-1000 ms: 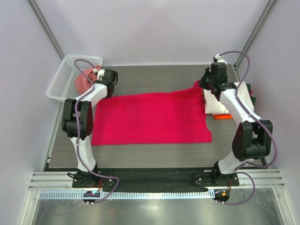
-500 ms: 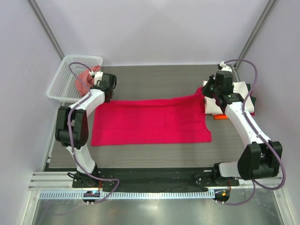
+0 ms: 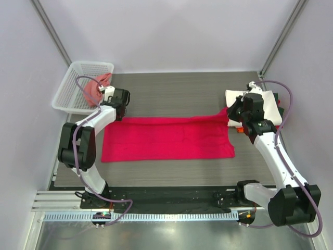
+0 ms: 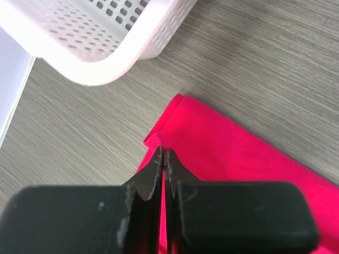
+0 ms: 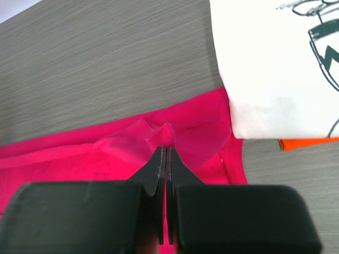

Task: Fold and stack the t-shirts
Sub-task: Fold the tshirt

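The two arms are built alike — the left arm [image 3: 101, 115] and the right arm [image 3: 276, 156] have glossy white links joined by chunky, rounded black joint housings. A thin grey-purple cable [image 3: 79, 82] runs along the left one, and a matching cable [image 3: 291, 107] along the right. Each stands on a dark base [image 3: 91, 197]. The left gripper [image 4: 163, 156] and the right gripper [image 5: 164, 156] have matte black fingers [image 4: 148, 182] — blocky at the root, tapering to thin blades, lightly scuffed with pale specks.
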Motion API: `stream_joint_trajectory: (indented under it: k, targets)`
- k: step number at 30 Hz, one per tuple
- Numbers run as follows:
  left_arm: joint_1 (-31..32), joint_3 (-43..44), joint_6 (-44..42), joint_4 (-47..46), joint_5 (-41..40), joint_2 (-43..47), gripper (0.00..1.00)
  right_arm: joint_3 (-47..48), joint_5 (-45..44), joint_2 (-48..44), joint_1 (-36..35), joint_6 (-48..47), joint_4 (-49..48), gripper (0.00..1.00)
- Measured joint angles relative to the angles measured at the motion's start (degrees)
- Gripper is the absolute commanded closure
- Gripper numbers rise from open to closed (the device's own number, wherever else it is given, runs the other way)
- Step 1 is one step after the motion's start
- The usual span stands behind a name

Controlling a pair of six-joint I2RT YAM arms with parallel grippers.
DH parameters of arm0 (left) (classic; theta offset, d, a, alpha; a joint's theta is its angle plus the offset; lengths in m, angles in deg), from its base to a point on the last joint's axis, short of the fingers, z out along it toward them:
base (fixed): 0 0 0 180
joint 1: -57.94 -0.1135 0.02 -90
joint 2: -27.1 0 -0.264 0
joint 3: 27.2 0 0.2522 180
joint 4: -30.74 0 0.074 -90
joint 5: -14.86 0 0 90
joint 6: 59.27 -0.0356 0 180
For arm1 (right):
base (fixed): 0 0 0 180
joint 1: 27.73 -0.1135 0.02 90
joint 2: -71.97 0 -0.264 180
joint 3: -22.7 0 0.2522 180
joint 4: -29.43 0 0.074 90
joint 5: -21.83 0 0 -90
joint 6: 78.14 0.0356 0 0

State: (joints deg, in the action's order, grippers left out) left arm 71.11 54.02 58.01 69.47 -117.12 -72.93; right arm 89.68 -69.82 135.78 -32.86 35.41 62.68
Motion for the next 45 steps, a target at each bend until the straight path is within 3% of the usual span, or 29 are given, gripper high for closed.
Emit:
stream_joint_trajectory:
  k: [17,27,29,30,32,34,36,37,40,45]
  targets:
    - [0.0,-7.5,3.3,-0.3,1.6,7.8,1.0,-6.2,-2.9,-10.7,0.0,0.9,3.3,0.99]
    - [0.1,-13.6,6.7,0.6,3.4,9.2,1.0,-17.0,-3.5,-20.9,0.0,5.3,4.9,0.98]
    - [0.1,-15.2,7.2,0.9,4.1,10.9,0.98,-19.2,-3.9,-23.2,0.0,6.5,5.1,0.95]
    - [0.1,-15.8,7.3,0.9,4.2,11.9,0.83,-20.2,-4.0,-24.3,0.0,7.1,5.0,0.92]
    - [0.1,-17.0,7.7,1.0,4.7,14.2,0.76,-22.5,-4.3,-26.8,0.0,8.4,4.9,0.84]
    - [0.2,-18.9,8.4,0.4,5.1,17.1,0.75,-24.9,-4.5,-29.5,0.0,9.7,5.2,0.75]
    - [0.2,-21.5,8.7,0.1,5.6,20.7,0.74,-27.0,-4.8,-32.4,0.0,10.6,5.2,0.74]
    - [0.2,-22.9,8.8,0.1,5.9,22.7,0.74,-28.1,-4.9,-34.4,0.0,11.1,5.6,0.64]
    - [0.2,-25.1,8.9,0.2,6.3,28.0,0.7,-29.4,-5.4,-39.1,0.0,12.4,6.3,0.46]
    - [0.2,-24.8,8.9,0.2,10.0,32.4,0.65,-28.9,-4.1,-38.0,0.0,11.8,4.4,0.45]
